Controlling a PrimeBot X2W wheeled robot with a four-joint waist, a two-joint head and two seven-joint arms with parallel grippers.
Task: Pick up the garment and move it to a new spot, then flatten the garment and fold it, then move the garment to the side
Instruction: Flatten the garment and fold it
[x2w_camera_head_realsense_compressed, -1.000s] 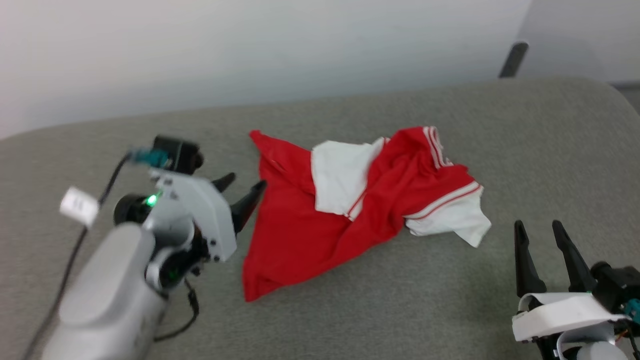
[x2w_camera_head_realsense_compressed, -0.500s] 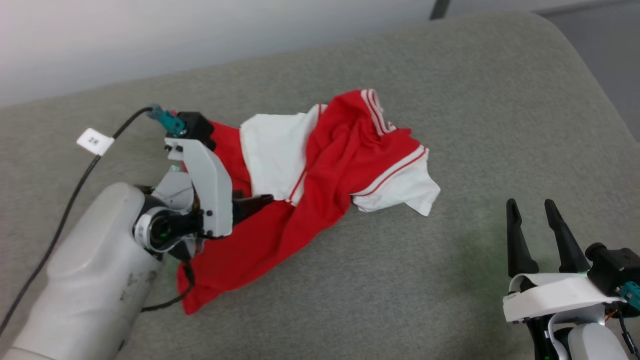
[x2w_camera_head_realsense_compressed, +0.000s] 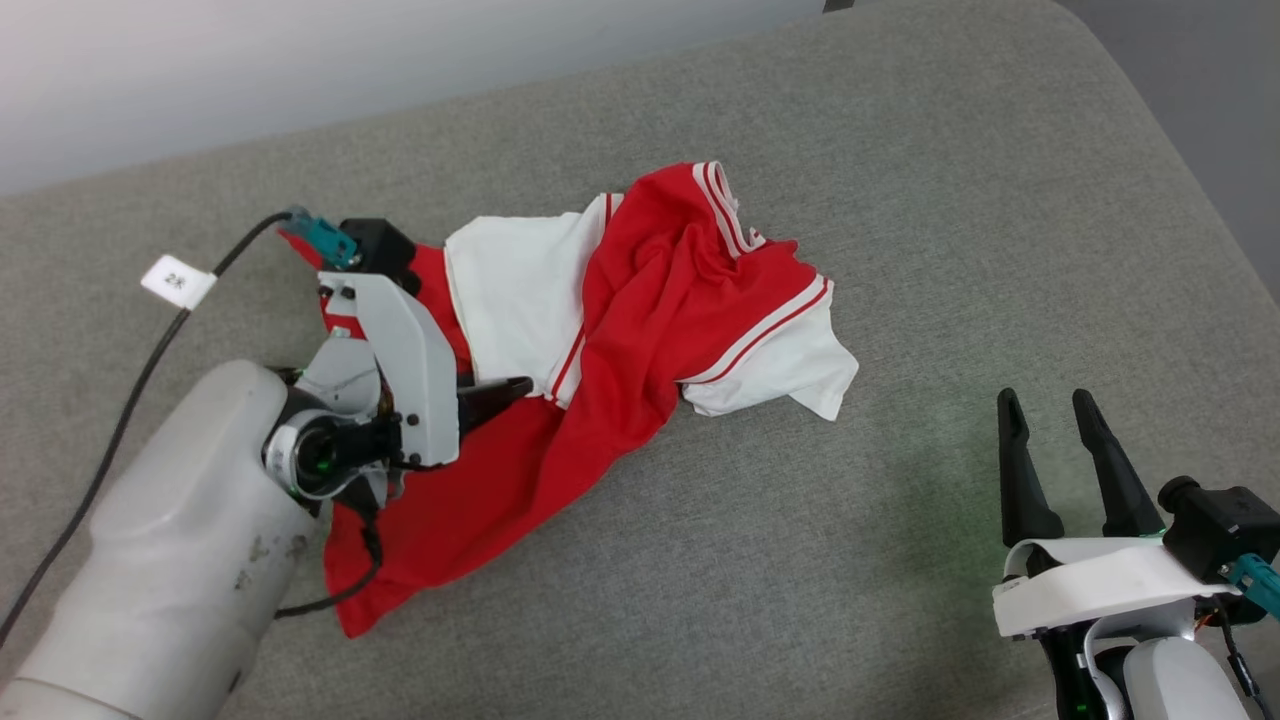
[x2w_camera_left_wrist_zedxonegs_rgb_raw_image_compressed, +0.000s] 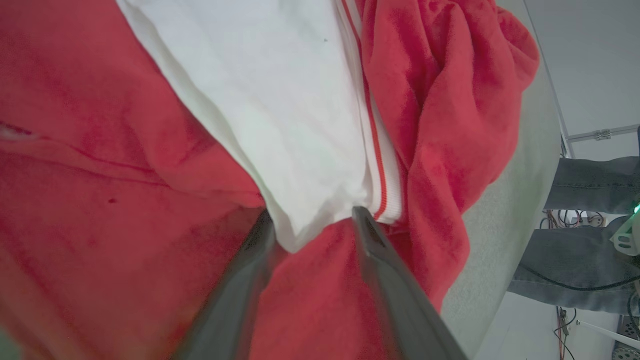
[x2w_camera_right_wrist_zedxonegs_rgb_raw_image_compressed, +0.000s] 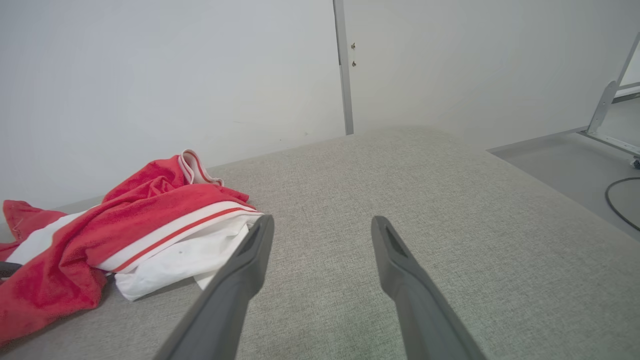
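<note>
- Your left gripper (x2w_camera_left_wrist_zedxonegs_rgb_raw_image_compressed: 311, 217) sits low on the garment (x2w_camera_head_realsense_compressed: 640, 330), with its 2 fingers pointing into the crumpled middle of the heap.
- Its jaws stand apart. The corner of a white sleeve (x2w_camera_head_realsense_compressed: 510, 290) and a fold of red cloth lie between the tips. You cannot tell whether the tips press the cloth, and nothing is lifted.
- Your right gripper (x2w_camera_head_realsense_compressed: 1043, 398) is spread wide and holds nothing. It hangs over bare cushion, well apart from the garment.
- The garment lies rumpled on the grey padded surface (x2w_camera_head_realsense_compressed: 950, 200), left of the middle in the head view. Its red body runs down under your left wrist.
- The 2nd white sleeve (x2w_camera_head_realsense_compressed: 790, 370), edged with red-and-white stripes, sticks out toward the right gripper's side.
- The striped collar (x2w_camera_head_realsense_compressed: 722, 205) stands up at the far edge of the heap.
</note>
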